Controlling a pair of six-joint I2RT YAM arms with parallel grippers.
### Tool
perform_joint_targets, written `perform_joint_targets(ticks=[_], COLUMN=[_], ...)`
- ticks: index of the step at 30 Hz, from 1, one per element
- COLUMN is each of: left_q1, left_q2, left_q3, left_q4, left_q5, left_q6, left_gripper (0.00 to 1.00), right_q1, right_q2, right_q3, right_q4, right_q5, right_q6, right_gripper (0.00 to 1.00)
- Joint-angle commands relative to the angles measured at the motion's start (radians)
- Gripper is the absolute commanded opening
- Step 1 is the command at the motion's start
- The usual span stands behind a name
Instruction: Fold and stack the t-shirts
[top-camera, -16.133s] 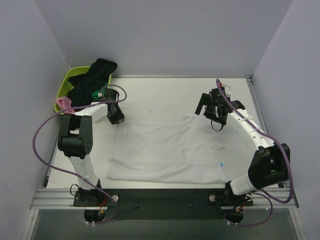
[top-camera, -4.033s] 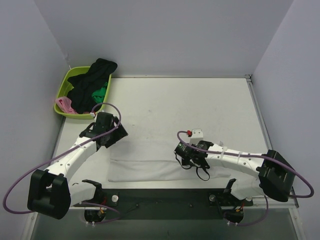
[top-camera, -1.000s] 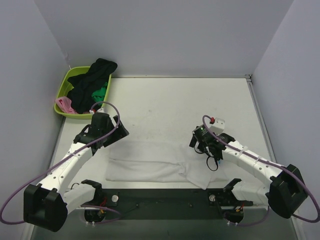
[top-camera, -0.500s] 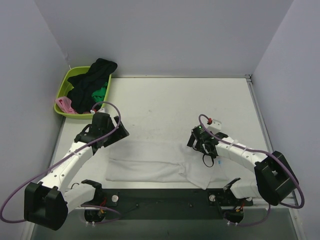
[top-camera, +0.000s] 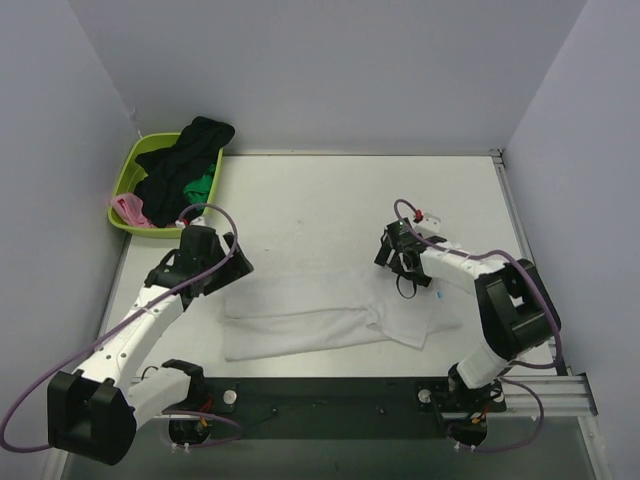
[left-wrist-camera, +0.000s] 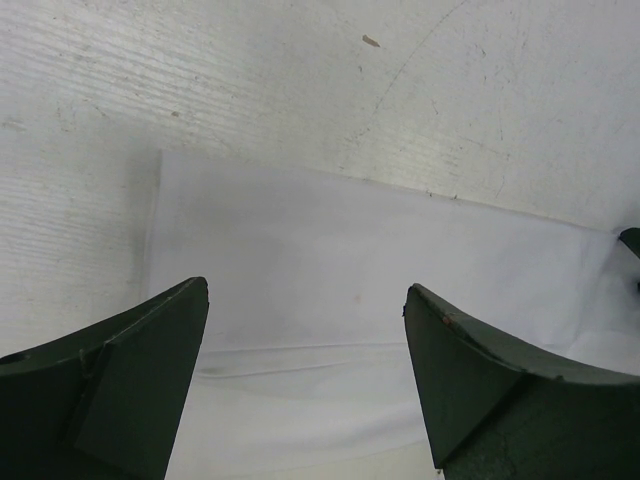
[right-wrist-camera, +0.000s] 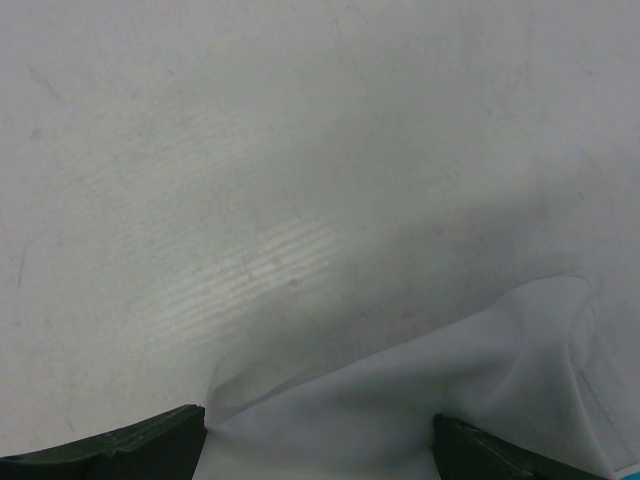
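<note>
Low in the frame, the shirt (top-camera: 330, 318) lies folded lengthwise; left gripper (top-camera: 228, 268) and right gripper (top-camera: 392, 260) hover at its upper corners, fingers wide, empty. Next, probably: pinch one end, fold across.

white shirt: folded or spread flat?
Folded, roughly. The white t-shirt lies as a narrow doubled band; left wrist view shows a layer edge; right end rumpled.

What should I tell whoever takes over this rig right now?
Left gripper open over the white t-shirt, left end. Right gripper open over its far edge, near the right end. The shirt lies on the table as a partly folded band, right end loose and wider. Black t-shirt, green t-shirt and pink t-shirt sit in the lime basket. Left: finish this fold, then fold and stack the rest.
</note>
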Motion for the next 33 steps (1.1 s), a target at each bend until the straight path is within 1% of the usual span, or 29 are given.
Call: perform_joint_targets(ticks=[1,2,4,5,7,8,9,10,11,13,14,15,17,18,19,21,22,23,25,26,28,29,30,33], left_q1=[0.013,0.018,0.018,0.019,0.019,0.019,0.021,0.021,0.024,0.026,0.026,0.026,0.026,0.026,0.026,0.024,0.021,0.019,0.015,0.010,0.000,-0.017,-0.023,-0.045], left_q2=[-0.060,-0.063,-0.071,-0.069,-0.063,-0.059,-0.048,-0.040,-0.033,-0.005,0.012,0.023,0.053,0.062,0.073,0.099,0.108,0.122,0.141,0.157,0.167,0.173,0.171,0.170], left_q3=[0.063,0.068,0.074,0.074,0.073,0.068,0.067,0.065,0.062,0.059,0.048,0.042,0.034,0.028,0.024,0.010,0.005,0.002,-0.008,-0.009,-0.010,-0.006,-0.004,0.001], left_q4=[-0.031,-0.037,-0.043,-0.043,-0.039,-0.034,-0.031,-0.026,-0.020,-0.007,0.010,0.026,0.055,0.069,0.085,0.113,0.142,0.158,0.197,0.208,0.245,0.251,0.265,0.319], left_q5=[-0.029,-0.031,-0.029,-0.025,-0.008,-0.003,0.001,0.003,0.012,0.026,0.050,0.064,0.093,0.102,0.107,0.133,0.138,0.150,0.161,0.177,0.194,0.187,0.187,0.193], left_q6=[0.024,0.029,0.035,0.035,0.038,0.038,0.042,0.044,0.046,0.052,0.052,0.050,0.046,0.046,0.042,0.038,0.035,0.027,0.013,0.004,-0.008,-0.013,-0.014,-0.023], left_gripper=[0.89,0.89,0.89,0.89,0.89,0.89,0.89,0.89,0.89,0.88,0.88,0.88,0.88,0.88,0.88,0.87,0.87,0.87,0.87,0.87,0.86,0.87,0.86,0.88], right_q1=[-0.047,-0.055,-0.074,-0.079,-0.093,-0.096,-0.102,-0.111,-0.116,-0.128,-0.140,-0.148,-0.160,-0.164,-0.167,-0.170,-0.168,-0.171,-0.174,-0.177,-0.190,-0.194,-0.203,-0.216], right_q2=[0.125,0.157,0.196,0.248,0.320,0.393,0.430,0.467,0.537,0.605,0.677,0.716,0.821,0.854,0.881,0.960,0.984,1.030,1.058,1.046,1.008,0.951,0.922,0.785], right_q3=[0.083,0.152,0.232,0.324,0.445,0.499,0.615,0.663,0.718,0.865,0.915,1.028,1.132,1.191,1.284,1.384,1.489,1.534,1.601,1.599,1.572,1.537,1.524,1.500], right_q4=[0.032,0.029,0.009,0.000,-0.066,-0.105,-0.126,-0.143,-0.164,-0.182,-0.196,-0.209,-0.238,-0.242,-0.242,-0.244,-0.241,-0.224,-0.183,-0.107,-0.034,0.033,0.060,0.089], right_q5=[-0.134,-0.144,-0.179,-0.191,-0.219,-0.231,-0.242,-0.252,-0.281,-0.326,-0.360,-0.384,-0.441,-0.456,-0.469,-0.499,-0.516,-0.535,-0.590,-0.605,-0.624,-0.627,-0.630,-0.631], right_q6=[-0.026,-0.042,-0.058,-0.075,-0.087,-0.092,-0.101,-0.102,-0.102,-0.090,-0.081,-0.063,-0.041,-0.030,-0.014,0.000,0.011,0.019,0.040,0.061,0.069,0.066,0.057,-0.004], right_gripper=[0.99,0.99,0.99,0.99,0.99,0.99,0.99,0.99,0.99,0.99,0.99,0.99,0.99,1.00,1.00,1.00,1.00,1.00,1.00,1.00,1.00,1.00,1.00,1.00])
